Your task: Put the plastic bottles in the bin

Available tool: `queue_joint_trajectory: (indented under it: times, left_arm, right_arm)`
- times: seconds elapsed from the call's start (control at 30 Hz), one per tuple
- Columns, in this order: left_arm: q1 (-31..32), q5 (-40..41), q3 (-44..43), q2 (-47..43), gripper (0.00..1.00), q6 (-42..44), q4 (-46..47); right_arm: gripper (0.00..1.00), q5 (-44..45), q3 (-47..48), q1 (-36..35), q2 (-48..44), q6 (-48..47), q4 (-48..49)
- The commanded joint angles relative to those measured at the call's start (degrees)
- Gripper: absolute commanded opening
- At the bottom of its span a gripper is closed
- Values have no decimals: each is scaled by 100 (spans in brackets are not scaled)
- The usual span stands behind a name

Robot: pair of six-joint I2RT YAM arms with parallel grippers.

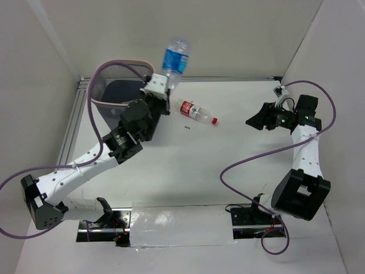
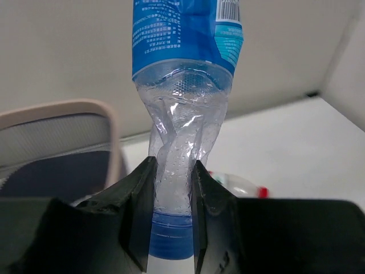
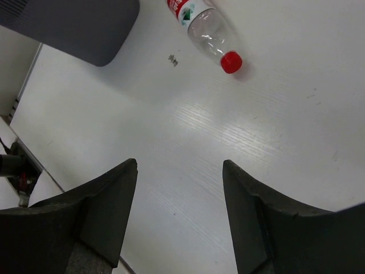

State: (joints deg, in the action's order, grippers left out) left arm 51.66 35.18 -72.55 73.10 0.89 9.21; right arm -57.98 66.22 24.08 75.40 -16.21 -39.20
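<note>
Left tool point(image 2: 173, 171) pinches a crumpled clear blue-labelled plastic bottle point(image 2: 182, 34) beside the grey mesh bin point(image 2: 57, 109), far-left on the counter point(image 1: 228, 171); right tool point(image 3: 179, 163) spread, empty.

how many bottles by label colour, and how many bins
blue-label bottle: 1
red-label bottle: 1
bin: 1
total: 3

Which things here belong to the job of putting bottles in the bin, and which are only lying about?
Belong to the job:
blue-label bottle, held in the left pincer
red-cap bottle, lying on the table
mesh bin

Just lying about:
small dark speck on the table
purple cables
pale strip at the near edge
</note>
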Motion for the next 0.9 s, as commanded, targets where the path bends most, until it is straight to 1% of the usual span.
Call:
queue_joint_trajectory:
  times: [0.0, 0.03, 0.07, 0.1, 0.13, 0.17, 0.2, 0.23, 0.3, 0.37, 0.4, 0.43, 0.47, 0.57, 0.6, 0.7, 0.77, 0.8, 0.87]
  left_arm:
    - [-559, 847, -23, -252, 0, 236, 571]
    - [-926, 850, 109, -252, 0, 237, 660]
    - [-1112, 850, 110, -313, 0, 237, 556]
    - [-1297, 850, 110, -314, 0, 19, 425]
    - [-1612, 850, 180, -314, 0, -70, 302]
    - [-1772, 850, 180, -384, 0, -158, 170]
    - [-2095, 694, 232, -384, 0, -315, 3]
    - [-2238, 631, 233, -384, 1, -395, 2]
    - [-2475, 473, 233, -384, 1, -458, -165]
    - [-2722, 271, 233, -315, 12, -519, -218]
    - [-2775, 192, 233, -314, 20, -580, -279]
    - [-2775, 130, 233, -183, 30, -581, -341]
    - [-2845, 130, 172, -130, 54, -581, -341]
    - [-2916, 24, -65, 10, 86, -686, -411]
    - [-2916, -37, -153, 98, 100, -738, -481]
    - [-2916, -117, -557, 222, 100, -739, -552]
    - [-2723, -117, -830, 222, 100, -739, -675]
    - [-2636, -117, -900, 135, 100, -669, -675]
    - [-2320, -440, -1024, -41, 100, -608, -841]
  right_arm:
    - [68, 93, -56, -349, -209, -102, 343]
    - [68, 250, -56, -438, -209, -32, 421]
    - [68, 304, -56, -526, -209, -32, 492]
    - [70, 365, -56, -692, -209, 21, 492]
    - [71, 488, -56, -781, -209, 21, 545]
    - [71, 541, -56, -851, -209, 82, 623]
    - [73, 603, -117, -956, -209, 161, 737]
    - [73, 603, -170, -1010, -209, 223, 738]
    - [81, 743, -170, -1097, -209, 285, 853]
    - [90, 858, -223, -1238, -209, 355, 932]
    - [99, 928, -223, -1239, -209, 355, 993]
    - [100, 928, -223, -1300, -209, 355, 993]
    - [100, 1042, -223, -1361, -157, 355, 1063]
    - [100, 1297, -223, -1572, -87, 268, 1230]
    - [100, 1498, -223, -1633, -17, 198, 1352]
    - [100, 1788, -154, -1915, 299, -207, 1528]
    - [100, 1956, 39, -2134, 632, -435, 1678]
    - [100, 2200, 101, -2222, 765, -514, 1835]
    - [100, 2448, 277, -2512, 1229, -760, 1968]
